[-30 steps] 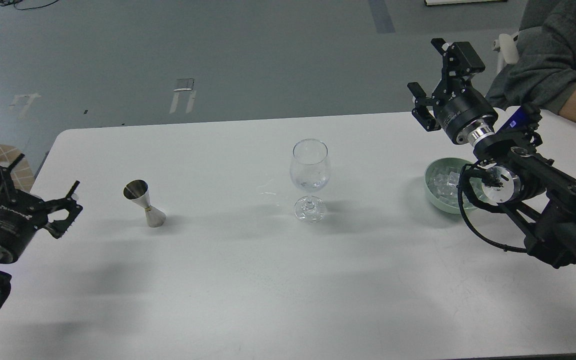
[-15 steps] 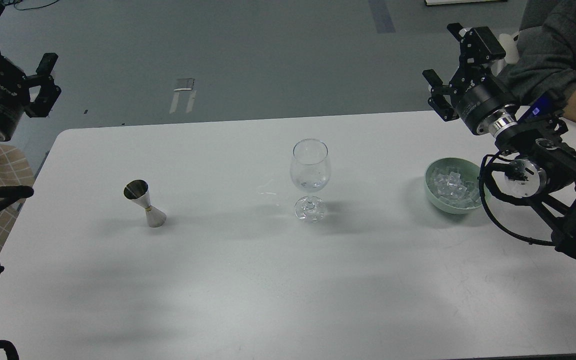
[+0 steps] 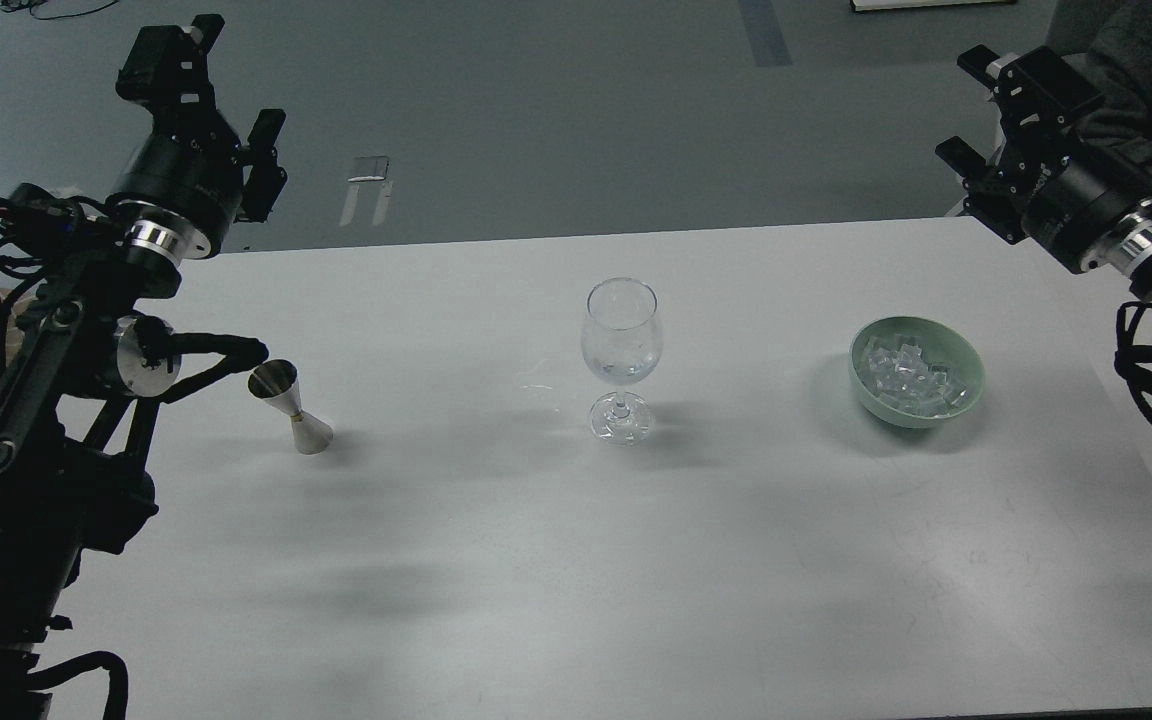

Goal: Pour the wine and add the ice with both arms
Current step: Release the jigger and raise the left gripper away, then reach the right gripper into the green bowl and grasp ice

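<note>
Head view | glass (image 3: 620, 345) mid-desk (image 3: 536, 560), possibly trace wine | ice (image 3: 911, 373) unmoved in bowl (image 3: 966, 385) at 3 o'clock | jigger (image 3: 291, 405) at 9 o'clock | left tool (image 3: 221, 120), right tool (image 3: 991, 120) raised, apart, empty | pouring and icing judged mostly undone

I seem to be in a robotics lab or test room: a plain white rectangular table (image 3: 576, 560) stands on a bare grey painted floor (image 3: 536, 110) marked with strips of pale tape (image 3: 366, 190), loose black cables (image 3: 26, 10) trailing in the far corner.

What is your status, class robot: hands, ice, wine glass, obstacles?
Left hand and right hand open, raised, empty. Ice in green bowl; wine glass upright at centre, jigger at left. Nothing in the way.
</note>
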{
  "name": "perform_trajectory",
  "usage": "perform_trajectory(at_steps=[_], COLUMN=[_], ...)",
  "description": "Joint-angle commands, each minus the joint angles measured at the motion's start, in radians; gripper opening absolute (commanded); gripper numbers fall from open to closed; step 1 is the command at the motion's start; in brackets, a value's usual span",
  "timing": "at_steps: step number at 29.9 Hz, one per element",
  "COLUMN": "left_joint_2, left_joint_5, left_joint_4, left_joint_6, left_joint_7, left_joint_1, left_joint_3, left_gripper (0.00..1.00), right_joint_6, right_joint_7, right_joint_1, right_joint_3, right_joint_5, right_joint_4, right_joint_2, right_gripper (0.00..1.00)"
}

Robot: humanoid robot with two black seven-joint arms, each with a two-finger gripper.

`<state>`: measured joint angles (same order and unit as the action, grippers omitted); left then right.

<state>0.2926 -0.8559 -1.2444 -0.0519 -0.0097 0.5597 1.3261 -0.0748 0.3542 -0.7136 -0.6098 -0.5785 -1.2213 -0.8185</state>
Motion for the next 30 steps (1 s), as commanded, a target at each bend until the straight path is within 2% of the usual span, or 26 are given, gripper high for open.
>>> perform_trajectory(at_steps=[1,6,8,17,24,30], left_joint_2=[-0.015,-0.015,-0.026,-0.064,-0.066,-0.067], left_joint_5=[0.001,0.08,0.142,0.159,0.159,0.159], left_joint_4=[0.029,0.056,0.056,0.056,0.057,0.056], left_joint_6=[0.021,-0.003,-0.031,-0.045,-0.059,-0.06], left_joint_7=[-0.012,0.007,0.01,-0.016,-0.033,-0.035], left_joint_1=[0.043,0.029,0.017,-0.012,-0.012,-0.017], left_joint_3=[0.022,0.015,0.007,0.005,0.007,0.01], left_gripper=[0.98,0.98,0.98,0.98,0.98,0.98], right_joint_6=[0.0,0.0,0.0,0.007,0.026,0.073], right_joint_7=[0.0,0.003,0.006,0.011,0.011,0.011], right_joint_1=[0.002,0.0,0.0,0.06,0.082,0.071], right_joint_3=[0.022,0.064,0.067,0.071,0.071,0.126], right_joint_5=[-0.096,-0.282,-0.445,-1.024,-1.222,-1.229], right_joint_4=[-0.03,-0.07,-0.076,-0.06,0.103,0.183], right_joint_2=[-0.074,-0.172,-0.205,-0.205,-0.059,0.05], right_gripper=[1.0,1.0,1.0,1.0,1.0,1.0])
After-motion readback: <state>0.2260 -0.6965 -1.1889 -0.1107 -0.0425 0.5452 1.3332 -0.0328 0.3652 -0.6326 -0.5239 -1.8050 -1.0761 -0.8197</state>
